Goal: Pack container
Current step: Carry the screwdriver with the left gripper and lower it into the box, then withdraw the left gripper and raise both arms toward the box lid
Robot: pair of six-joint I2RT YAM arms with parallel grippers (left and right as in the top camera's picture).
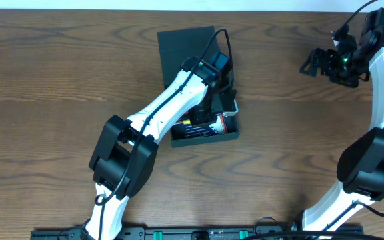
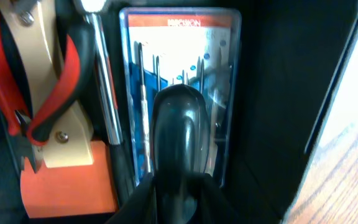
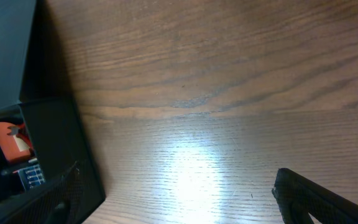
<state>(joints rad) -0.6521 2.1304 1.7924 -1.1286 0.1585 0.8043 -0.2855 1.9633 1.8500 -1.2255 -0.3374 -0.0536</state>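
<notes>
The dark teal-grey container (image 1: 205,140) stands open at the table's middle, its lid (image 1: 182,43) lying flat behind it. My left gripper (image 1: 216,100) reaches down into it. In the left wrist view the left gripper (image 2: 179,182) is shut on a black rounded tool handle (image 2: 178,121), held over the small blue case of bits (image 2: 179,43) lying inside the container (image 2: 278,93). Red-and-black pliers (image 2: 48,74) on an orange card (image 2: 67,180) and a chrome bar (image 2: 104,81) lie beside the case. My right gripper (image 1: 317,63) is open and empty, far right; its wrist view (image 3: 176,194) shows bare table and the container (image 3: 55,137).
The wooden table (image 1: 59,80) extends left and right of the container. The table's far edge runs along the top of the overhead view. Both arm bases stand at the near edge.
</notes>
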